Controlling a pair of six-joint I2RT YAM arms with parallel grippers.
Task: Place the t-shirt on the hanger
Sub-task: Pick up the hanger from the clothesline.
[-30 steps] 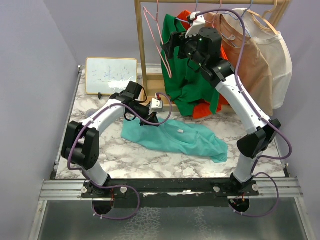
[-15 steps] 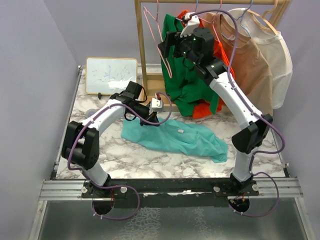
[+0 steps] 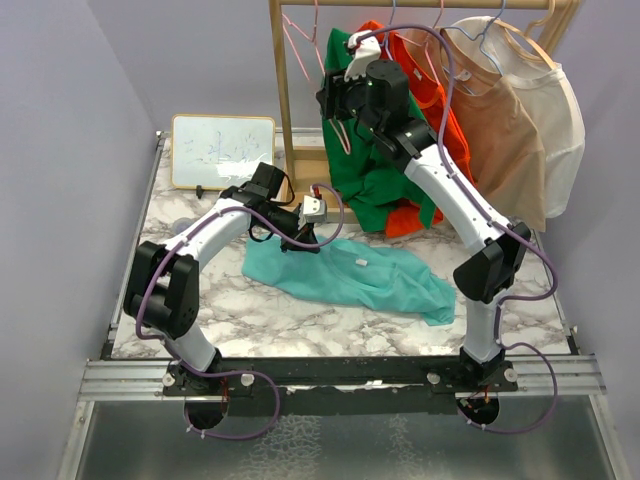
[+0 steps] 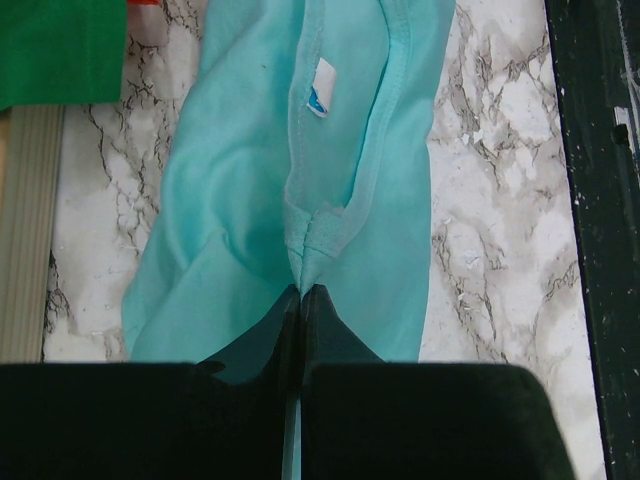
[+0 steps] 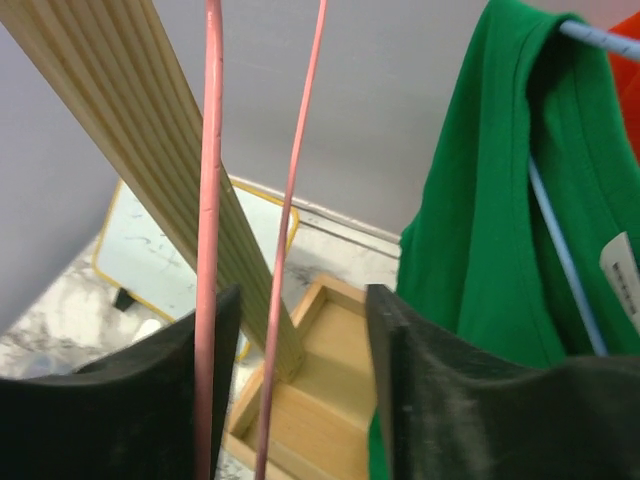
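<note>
**A:** Where is the t-shirt [image 3: 360, 275]?

**B:** It is lying crumpled on the table [image 3: 200, 305], about mid-way across. The left gripper [image 4: 300, 300] has its fingers pinched shut on a fold of the collar. The white tag [image 4: 318, 88] lies a little beyond them.

**A:** And the hanger [image 5: 208, 200]?

**B:** It hangs from the wooden rack [image 3: 283, 100] at the far side. The right gripper [image 5: 302, 292] is up there with its fingers about half open and closing. One pink wire runs between them and the other crosses one finger.

**A:** What is the risk?

**B:** If the fingers close on a single thin wire, the hanger could twist or swing. A sideways pull might snag the green shirt [image 5: 480, 220] just to its right. The hook could also stay caught on the rail.
</note>
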